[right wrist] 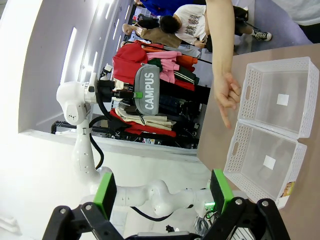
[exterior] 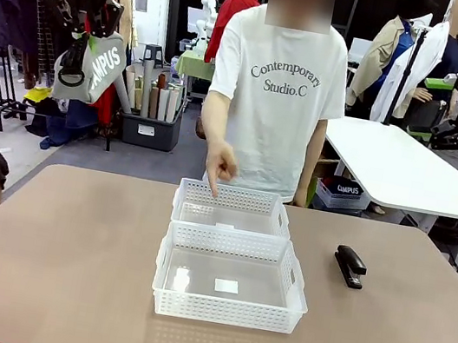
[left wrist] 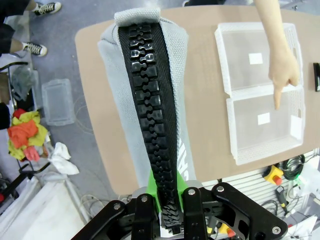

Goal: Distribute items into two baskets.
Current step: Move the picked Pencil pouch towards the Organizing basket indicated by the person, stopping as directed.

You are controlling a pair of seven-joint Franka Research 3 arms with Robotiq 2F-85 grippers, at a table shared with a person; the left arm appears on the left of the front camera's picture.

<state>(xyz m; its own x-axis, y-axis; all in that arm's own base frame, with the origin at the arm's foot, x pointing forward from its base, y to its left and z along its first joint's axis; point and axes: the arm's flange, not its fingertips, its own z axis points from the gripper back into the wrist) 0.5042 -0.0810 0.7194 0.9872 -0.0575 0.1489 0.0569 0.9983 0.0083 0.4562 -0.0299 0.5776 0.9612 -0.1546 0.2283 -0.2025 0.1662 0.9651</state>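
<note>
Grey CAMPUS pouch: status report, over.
Left gripper shut on grey fabric CAMPUS zip pouch, held high off table. Right gripper open, empty. Person's hand points into far white lattice plastic basket; black stapler lies on table.

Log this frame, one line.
left gripper: shut on pouch, raised | right gripper: open | hand: pointing down near baskets | baskets: empty | stapler: on table

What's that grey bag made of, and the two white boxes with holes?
The grey pouch looks like matte woven cloth, with a chunky black zipper, probably plastic. The near basket and far basket seem glossy white plastic: stiff lattice walls, shiny bottoms.
</note>
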